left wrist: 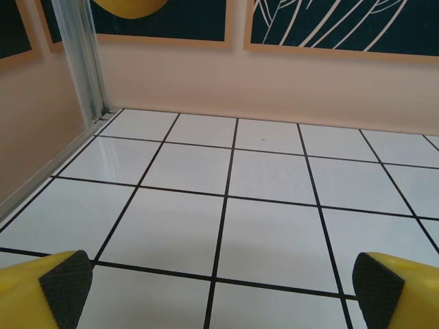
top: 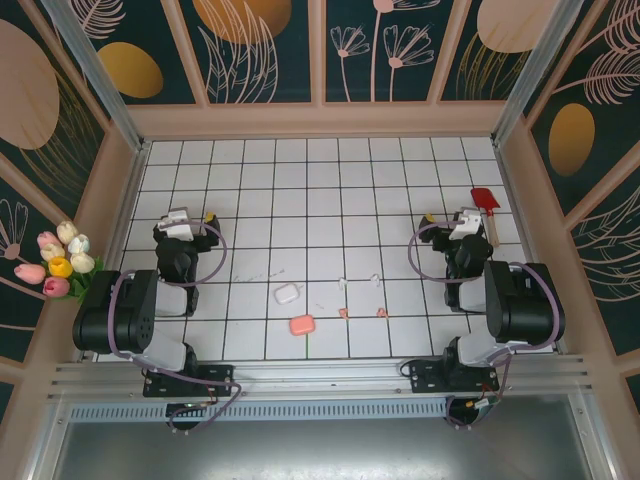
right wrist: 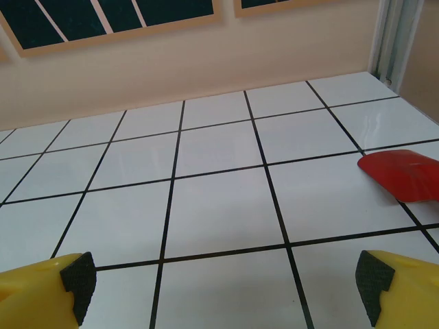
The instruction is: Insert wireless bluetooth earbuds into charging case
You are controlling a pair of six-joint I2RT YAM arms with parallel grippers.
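Both grippers are spread wide and empty. Our left gripper (left wrist: 219,284) shows a yellow finger with a black pad at each bottom corner of its wrist view, with bare tile between them. Our right gripper (right wrist: 226,284) looks the same.

From above, two tiny white earbuds (top: 343,283) (top: 375,280) lie loose on the white tiled table (top: 300,190), near the middle of the front rows. Two tiny salmon-pink earbuds (top: 343,313) (top: 381,312) lie just nearer to us. To their left sit a small rounded white charging case (top: 287,294) and, nearer the front edge, a small rounded pink charging case (top: 301,325). We cannot tell whether either lid is open.

All of these sit between our two arms, and both wrists are raised well apart from them. Farther out, a red plastic spatula (top: 485,200) lies by the right gripper, and a bunch of pastel artificial tulips (top: 60,262) leans outside the left wall.

We judge the task not yet begun, since no earbud is seated in a case. The next move calls for bringing one gripper down over a single earbud and pinching it finely. Each piece is very small and sits flat on slick tile, so it could slip away.
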